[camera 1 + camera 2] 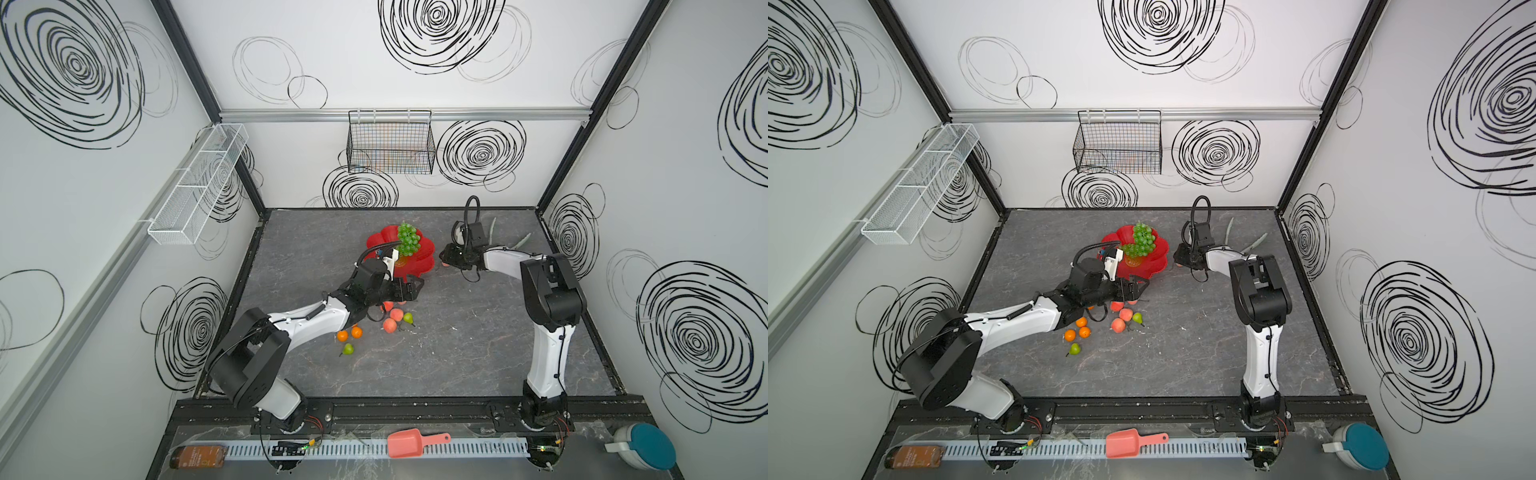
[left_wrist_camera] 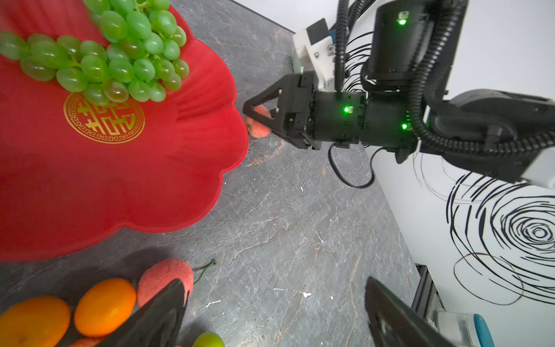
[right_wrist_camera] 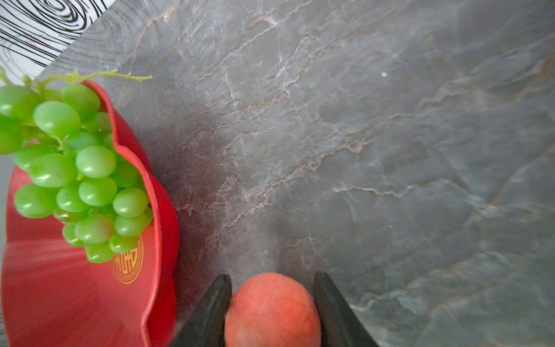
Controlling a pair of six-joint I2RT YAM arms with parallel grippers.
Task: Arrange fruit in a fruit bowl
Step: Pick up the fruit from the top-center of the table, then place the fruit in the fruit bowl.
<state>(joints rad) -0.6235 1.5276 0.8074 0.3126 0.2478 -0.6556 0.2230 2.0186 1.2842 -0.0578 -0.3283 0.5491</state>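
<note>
Red fruit bowl [image 1: 426,254] with the grapes [image 1: 408,239] lying in it.
In front of the bowl the left gripper [image 2: 274,281] gaped wide and empty above loose fruit [image 1: 390,325]; just beside the bowl's rim the right gripper [image 3: 272,278] pinched a peach [image 3: 271,312] resting on the table [image 3: 360,150].

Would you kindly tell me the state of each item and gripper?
fruit bowl: on table, holds grapes
grapes: in the fruit bowl
right gripper: closed on peach resting on table
left gripper: open, empty
tangerines: loose on table
pears: loose on table
other peaches: loose on table
</note>
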